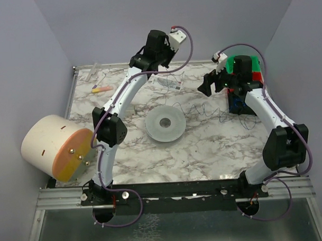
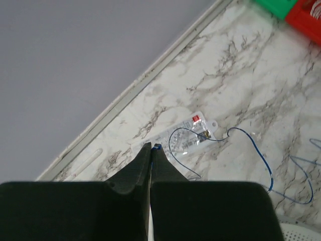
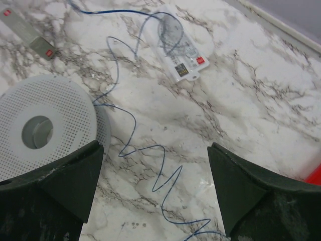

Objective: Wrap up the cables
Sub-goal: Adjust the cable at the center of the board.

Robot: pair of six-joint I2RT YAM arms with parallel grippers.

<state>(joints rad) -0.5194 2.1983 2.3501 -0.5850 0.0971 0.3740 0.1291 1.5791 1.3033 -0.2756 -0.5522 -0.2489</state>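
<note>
Cream cylinder [image 1: 50, 143] lies at the far left edge of the marbled surface [image 1: 204, 150]. Left tool [image 2: 151, 148] is near the back edge, clenched, with a bit of blue wire showing at its tips. Clear packet [image 2: 193, 135] lies below it. White perforated spool [image 1: 165, 123] sits mid-surface. The cables [image 3: 120, 154] run from the packet, pass the spool's rim and zigzag loosely rightward. Right tool [image 3: 155, 148] hangs over that zigzag, spread wide and gripping nothing. Stacked coloured bins [image 1: 234, 62] are far right.
</note>
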